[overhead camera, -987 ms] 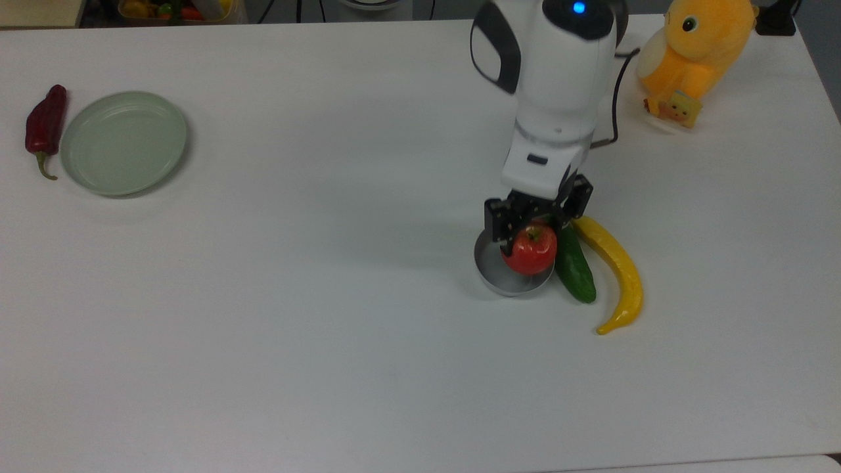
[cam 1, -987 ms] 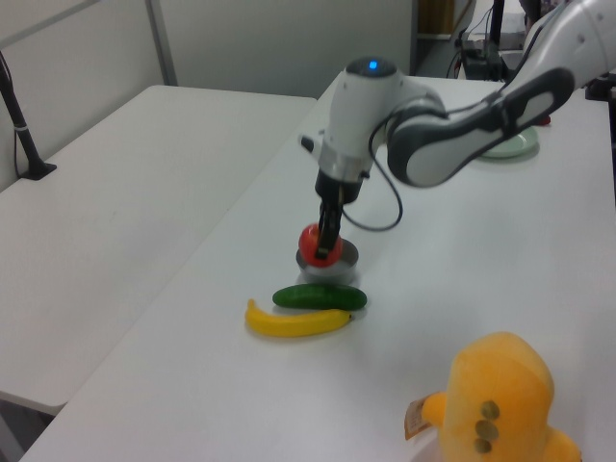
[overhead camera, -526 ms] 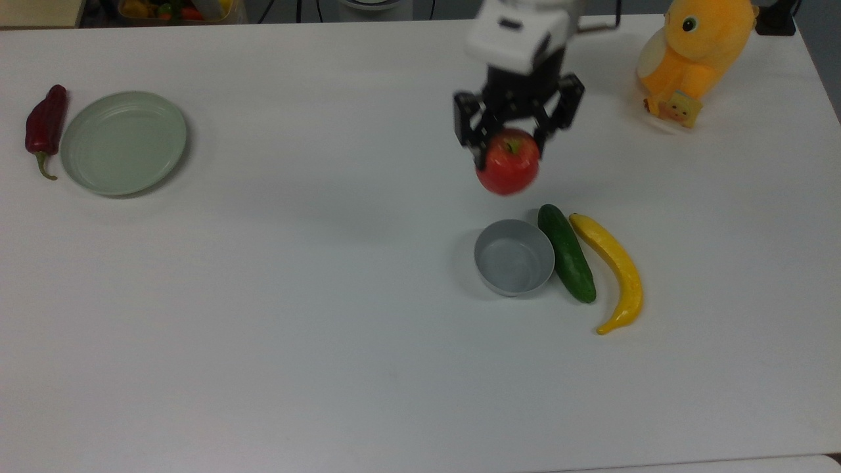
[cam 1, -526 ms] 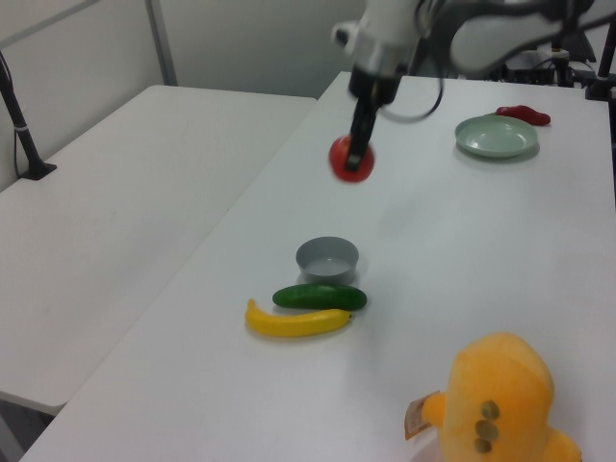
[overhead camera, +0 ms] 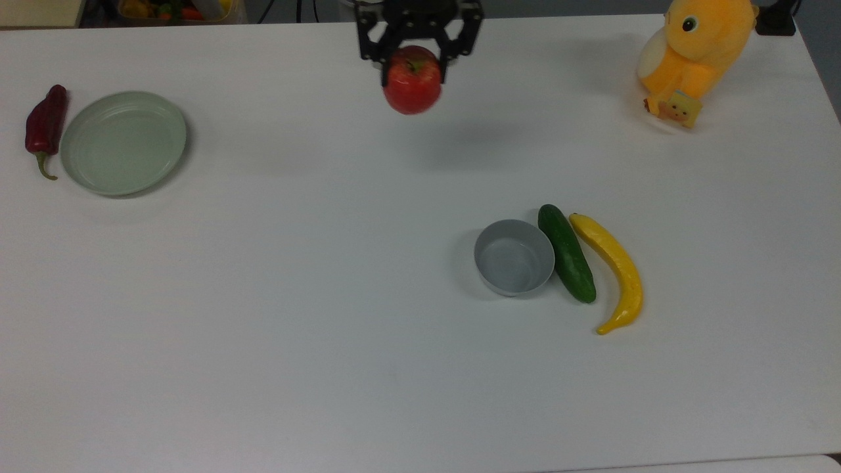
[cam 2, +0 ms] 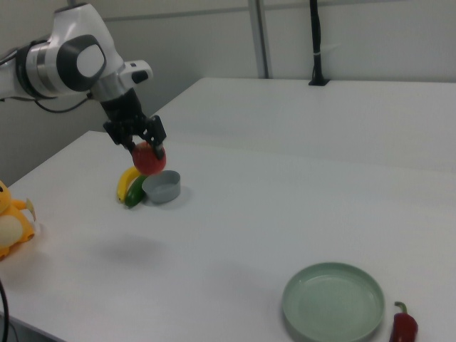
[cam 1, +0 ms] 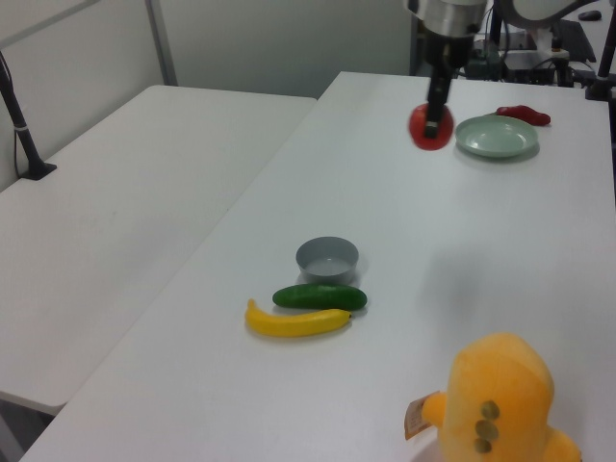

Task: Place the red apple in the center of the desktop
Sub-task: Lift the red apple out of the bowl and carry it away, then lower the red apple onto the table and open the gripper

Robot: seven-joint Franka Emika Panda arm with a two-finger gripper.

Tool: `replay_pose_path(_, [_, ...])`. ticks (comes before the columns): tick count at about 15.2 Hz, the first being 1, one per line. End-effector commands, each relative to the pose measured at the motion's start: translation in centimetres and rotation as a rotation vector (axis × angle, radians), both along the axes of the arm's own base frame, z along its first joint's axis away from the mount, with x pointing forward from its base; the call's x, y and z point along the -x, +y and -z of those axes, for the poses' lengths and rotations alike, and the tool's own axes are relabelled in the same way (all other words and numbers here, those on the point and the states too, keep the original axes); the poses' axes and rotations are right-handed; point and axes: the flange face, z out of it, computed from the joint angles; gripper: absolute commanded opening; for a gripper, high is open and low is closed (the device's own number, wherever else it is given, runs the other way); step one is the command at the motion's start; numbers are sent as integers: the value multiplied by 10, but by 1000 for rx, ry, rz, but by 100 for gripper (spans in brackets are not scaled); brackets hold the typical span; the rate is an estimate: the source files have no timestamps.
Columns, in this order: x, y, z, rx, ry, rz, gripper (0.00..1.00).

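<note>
One end effector [overhead camera: 414, 58] pinching red apple [overhead camera: 412, 89] above desktop [overhead camera: 328, 328]; no legible writing.

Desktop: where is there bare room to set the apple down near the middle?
The desktop is bare between the green plate and grey bowl. Crowded beside the bowl: cucumber and banana. The gripper holds the red apple aloft.

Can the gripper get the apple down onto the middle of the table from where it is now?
Probably yes. The gripper holds the apple aloft, and the table mid-area is bare; the bowl sits off to the top view's right.
</note>
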Motion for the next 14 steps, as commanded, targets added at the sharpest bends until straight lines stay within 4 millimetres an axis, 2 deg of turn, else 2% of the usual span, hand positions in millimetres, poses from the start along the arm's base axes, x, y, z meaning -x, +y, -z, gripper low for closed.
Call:
replay_pose_path(1, [33, -55, 26, 16, 89, -3, 22])
replay_pose_path(3, [35, -76, 46, 19, 117, 17, 22])
replay_pose_path(4, [37, -87, 67, 19, 131, 22, 22])
replay_pose_path(10, [37, -100, 154, 21, 107, -9, 22])
replay_pose_path(14, [29, -103, 190, 29, 107, -23, 22])
